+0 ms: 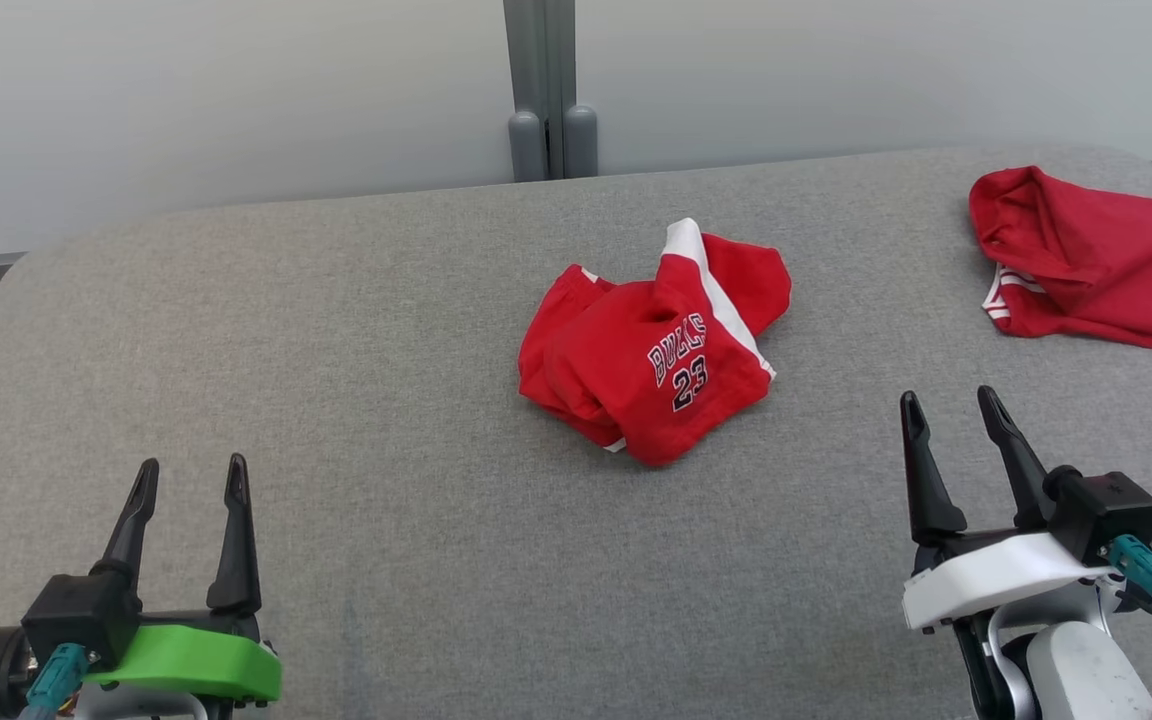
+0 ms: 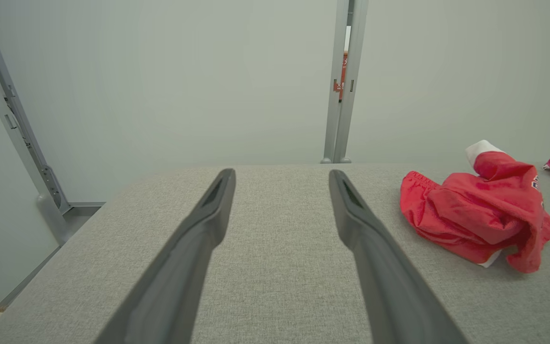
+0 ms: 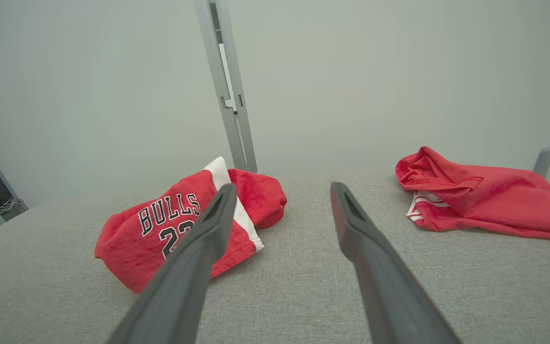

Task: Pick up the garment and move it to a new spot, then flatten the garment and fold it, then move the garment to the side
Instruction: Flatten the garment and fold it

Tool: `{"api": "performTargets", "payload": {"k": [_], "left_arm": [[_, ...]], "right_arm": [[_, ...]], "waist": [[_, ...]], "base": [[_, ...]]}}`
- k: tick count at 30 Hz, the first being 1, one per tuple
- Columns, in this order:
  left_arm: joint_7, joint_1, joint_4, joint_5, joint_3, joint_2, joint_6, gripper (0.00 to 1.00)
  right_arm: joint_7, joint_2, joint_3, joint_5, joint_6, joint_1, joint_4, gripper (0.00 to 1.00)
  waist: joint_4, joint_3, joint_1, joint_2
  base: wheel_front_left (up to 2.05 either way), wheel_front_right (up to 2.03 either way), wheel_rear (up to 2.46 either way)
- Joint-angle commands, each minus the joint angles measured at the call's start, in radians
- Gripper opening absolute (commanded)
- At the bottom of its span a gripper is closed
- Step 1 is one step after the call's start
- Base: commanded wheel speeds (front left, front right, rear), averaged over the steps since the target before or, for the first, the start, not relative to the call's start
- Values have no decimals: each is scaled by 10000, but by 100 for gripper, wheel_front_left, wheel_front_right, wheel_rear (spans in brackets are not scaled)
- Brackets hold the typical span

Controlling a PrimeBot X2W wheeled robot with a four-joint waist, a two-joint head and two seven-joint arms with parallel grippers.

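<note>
The garment (image 1: 651, 345) is a crumpled red pair of shorts with a white stripe and "BULLS 23" print, lying in a heap at the middle of the grey table (image 1: 386, 400). It also appears as the garment (image 2: 475, 215) at the right of the left wrist view and the garment (image 3: 179, 224) left of centre in the right wrist view. My left gripper (image 1: 191, 480) stands open near the front left, well apart from the heap. My right gripper (image 1: 951, 405) stands open at the front right, a short way from the heap. Nothing lies between either pair of fingers.
A second red garment (image 1: 1086, 265) with white trim lies at the far right of the table, reaching past the picture's edge; it shows again as red cloth (image 3: 480, 196). A grey post (image 1: 548, 90) stands behind the table against a pale wall.
</note>
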Motion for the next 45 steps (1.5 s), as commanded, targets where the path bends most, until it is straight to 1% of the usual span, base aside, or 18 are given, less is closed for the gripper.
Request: {"api": "performTargets", "payload": {"k": [1, 15, 28, 32, 39, 45], "left_arm": [[-26, 150, 20, 71, 47, -11, -44, 100], [-27, 97, 218, 239, 175, -118, -94, 100], [-26, 127, 253, 250, 215, -183, -277, 100], [-26, 120, 253, 278, 222, -205, -263, 100], [-26, -226, 283, 380, 90, -276, -326, 100], [-28, -581, 312, 470, -41, -409, -379, 100]], "right_arm": [[36, 5, -22, 31, -16, 103, -35, 100], [58, 22, -24, 74, -16, 142, 41, 100], [32, 40, -66, 90, -16, 171, 117, 100], [23, 48, -70, 94, -16, 101, 201, 100], [39, -241, 53, -11, -16, -680, 481, 100], [147, -587, 364, -157, -16, -1802, 1058, 100]], "waist": [[-7, -1, 1, 0], [-58, -14, 1, 0], [-29, -80, 1, 0], [12, -72, 1, 0], [263, 218, 1, 0], [672, 710, 1, 0]], "base": [[0, 0, 0], [0, 0, 0], [0, 0, 0], [0, 0, 0], [0, 0, 0], [0, 0, 0]]}}
